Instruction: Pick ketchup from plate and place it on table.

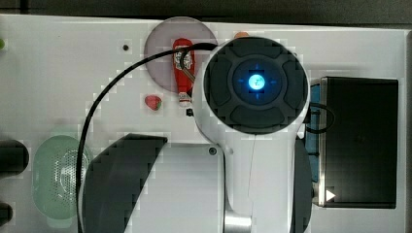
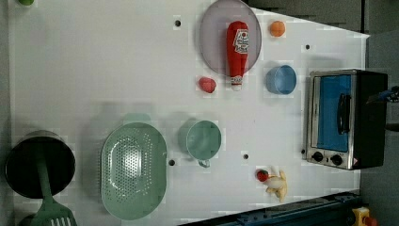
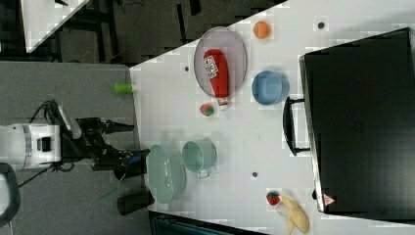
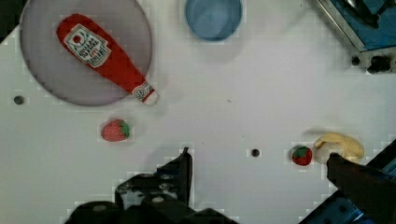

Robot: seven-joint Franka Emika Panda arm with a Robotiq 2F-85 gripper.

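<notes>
From my wrist camera I have the hand (image 4: 259, 170) closest to me: its two dark fingers (image 4: 182, 170) stand wide apart with bare white tabletop (image 4: 261, 88) between them and nothing gripped. It hovers above the surface, touching nothing.

Just past the fingers lie a small strawberry (image 4: 302, 155) and a banana (image 4: 340, 145), side by side. Another strawberry (image 4: 115, 130) sits alone on the tabletop, close to the plate's edge.

Further on is the ketchup (image 4: 103, 57). It lies flat on the lilac-grey plate (image 4: 51, 79), label up, body across the plate and its white cap poking over the rim, just above the tabletop. In the left view the ketchup (image 2: 237, 49) runs from about 12 o'clock on the plate (image 2: 211, 42) to 6 o'clock, cap at the 6 o'clock edge, with the strawberry (image 2: 207, 84) near the plate's 7 o'clock side.

Beyond the plate in the wrist view sits a blue bowl (image 4: 213, 17), apart from it. In the left view the blue bowl (image 2: 281, 79) is at roughly 4 o'clock from the plate, an orange fruit (image 2: 277, 28) at about 2 o'clock, and a toaster oven (image 2: 342, 119) stands further off. A green cup (image 2: 201, 140) and a green colander (image 2: 133, 170) rest well away from the plate.
</notes>
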